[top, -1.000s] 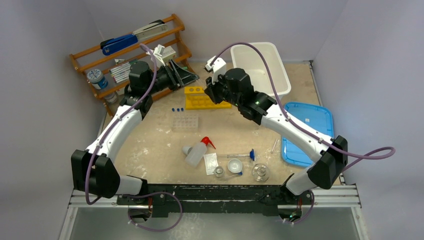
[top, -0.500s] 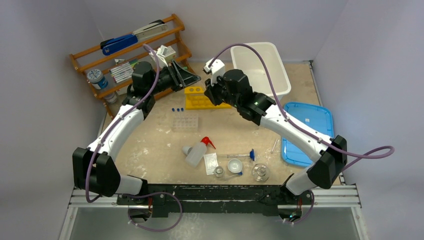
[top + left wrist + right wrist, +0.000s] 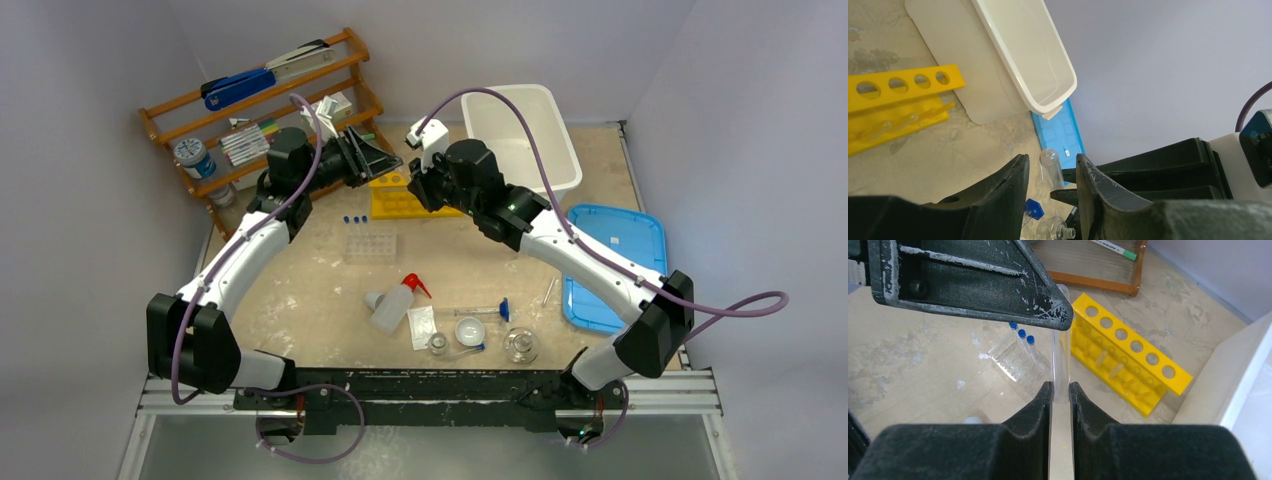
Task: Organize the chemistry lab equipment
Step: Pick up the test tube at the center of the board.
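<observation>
My right gripper [image 3: 1061,387] is shut on the lower end of a clear tube [image 3: 1060,355], which stands up over the table near the yellow six-hole rack [image 3: 1128,352]. The left gripper [image 3: 1051,157] stands open around the same tube's [image 3: 1050,170] other end, a gap showing on each side. From above, both grippers meet over the rack [image 3: 390,205]: left [image 3: 385,158], right [image 3: 415,185]. Blue-capped tubes [image 3: 352,218] stand in the clear tube tray [image 3: 369,244]. The white squeeze bottle [image 3: 393,306], a dish [image 3: 469,329] and small flasks [image 3: 520,345] lie near the front.
A white bin [image 3: 508,89] stands at the back right, with a blue lid [image 3: 625,250] lying to its right front. The wooden shelf [image 3: 200,100] holding a blue stapler [image 3: 238,87] and markers stands at the back left, close behind the left arm.
The left gripper has barely moved, and its jaws have narrowed a little. The right gripper has kept its hold and barely shifted.
</observation>
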